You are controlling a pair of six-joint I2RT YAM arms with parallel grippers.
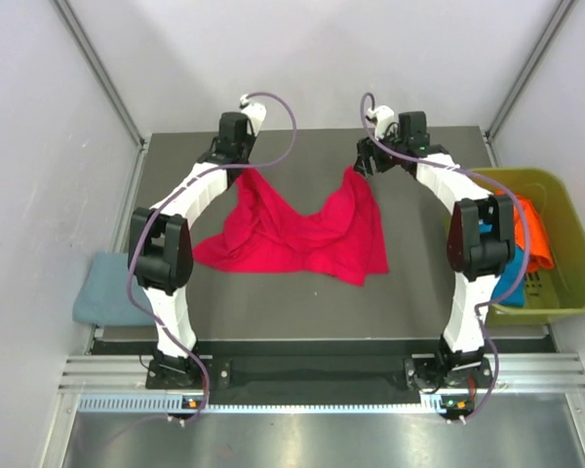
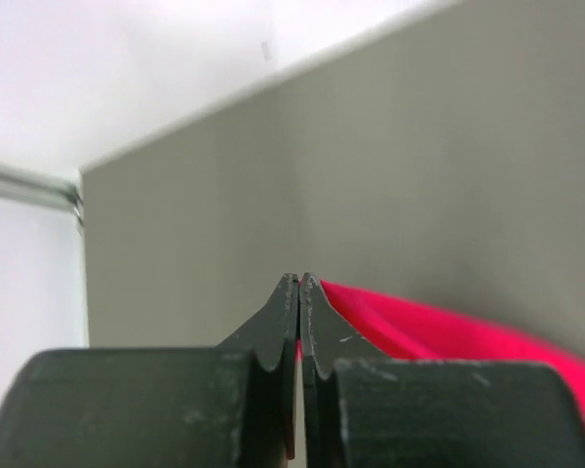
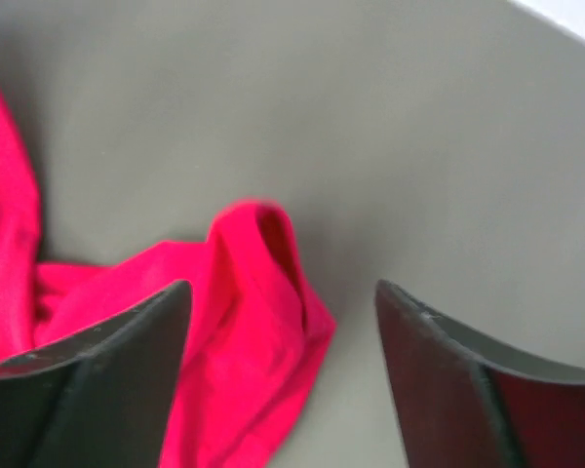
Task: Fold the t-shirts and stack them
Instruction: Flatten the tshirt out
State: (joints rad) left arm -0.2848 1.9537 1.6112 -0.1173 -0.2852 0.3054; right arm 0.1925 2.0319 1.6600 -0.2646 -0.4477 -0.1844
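A soft crimson red cloth t-shirt (image 1: 292,234) is pinched by the left gripper (image 2: 299,283) and lies loose under the right gripper (image 3: 281,286).

The left gripper's fingers are pressed shut, with one shirt corner caught at their tips and trailing off to one side. The right gripper's fingers are spread wide and nothing is held between them. The shirt's other corner is seen bunched on the flat grey table (image 1: 419,234) below the gap, nearer one finger. The rest is draped in a V between both arms.
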